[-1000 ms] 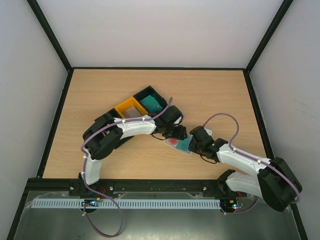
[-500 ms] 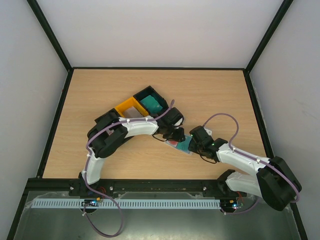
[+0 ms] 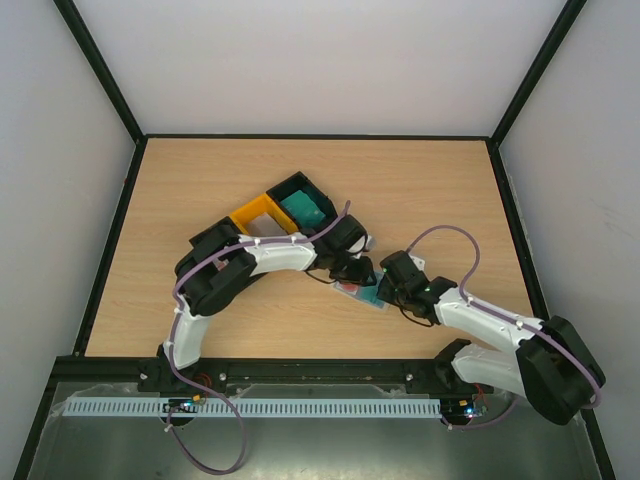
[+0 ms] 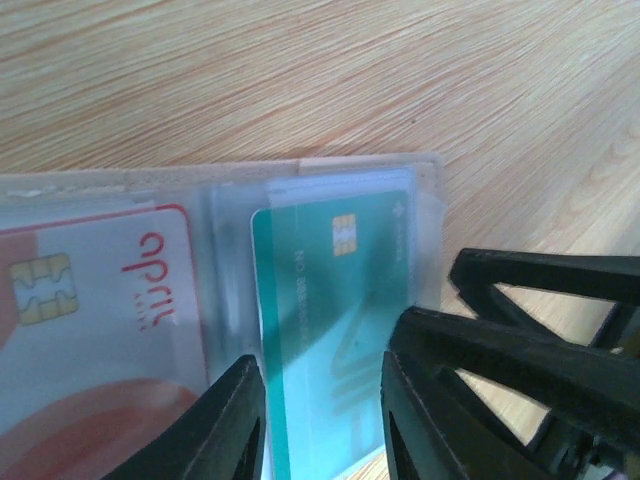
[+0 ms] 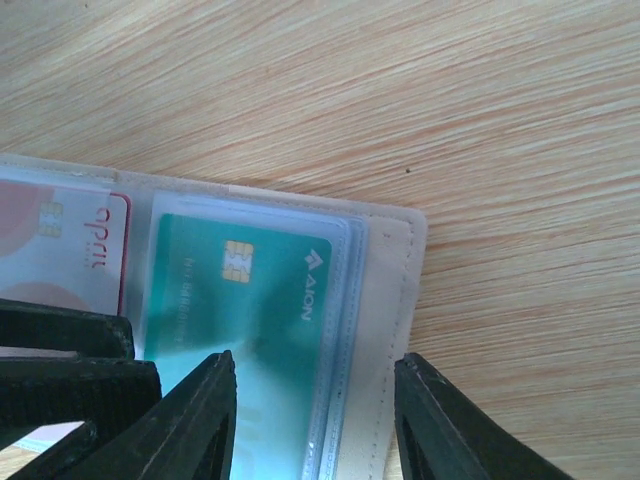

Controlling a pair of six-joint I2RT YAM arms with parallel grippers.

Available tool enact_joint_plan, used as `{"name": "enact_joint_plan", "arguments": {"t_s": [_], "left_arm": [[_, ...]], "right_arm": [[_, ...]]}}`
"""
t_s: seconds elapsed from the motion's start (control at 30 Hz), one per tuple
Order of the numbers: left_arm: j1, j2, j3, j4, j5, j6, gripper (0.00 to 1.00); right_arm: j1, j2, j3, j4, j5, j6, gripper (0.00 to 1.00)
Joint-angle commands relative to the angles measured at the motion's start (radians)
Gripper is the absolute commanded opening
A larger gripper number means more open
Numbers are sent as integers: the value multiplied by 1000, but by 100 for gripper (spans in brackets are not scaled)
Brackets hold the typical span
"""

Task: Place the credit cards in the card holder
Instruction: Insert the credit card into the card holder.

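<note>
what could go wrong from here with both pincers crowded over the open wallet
1. The left pincer and right pincer are working the same half of the card holder, close together, so a small move could knock them into each other.
2. The teal card lies between the left pincer's fingers. Pulling back carelessly might drag it out of its clear slot.

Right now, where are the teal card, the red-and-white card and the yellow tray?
teal card (image 5: 232,340), right wrist view, green face below the chip
red-and-white card (image 4: 105,345), left wrist view, pale face beside the chip
yellow tray (image 3: 246,211), top view, its left wall
</note>
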Motion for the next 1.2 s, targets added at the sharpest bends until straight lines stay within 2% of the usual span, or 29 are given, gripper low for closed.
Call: {"name": "enact_joint_plan", "arguments": {"t_s": [0.0, 0.17, 0.23, 0.37, 0.5, 0.9, 1.17], "left_arm": [[-4, -72, -33, -18, -71, 1, 38], [-4, -137, -67, -27, -120, -5, 42], [-4, -139, -83, -23, -125, -10, 38], [-2, -109, -108, -6, -97, -23, 25], [-4, -77, -125, 31, -37, -40, 18], [-4, -22, -128, 36, -21, -46, 5], [-4, -2, -132, 4, -58, -25, 2]], "right_arm": [[-4, -41, 23, -70, 91, 9, 42], [-4, -84, 47, -134, 142, 17, 46], [-4, -103, 47, -131, 141, 25, 47], [-4, -140, 24, -100, 114, 39, 46], [-4, -168, 0, -58, 60, 51, 45], [-4, -187, -53, 20, -22, 97, 39], [-4, -188, -78, 51, -50, 112, 39]]}}
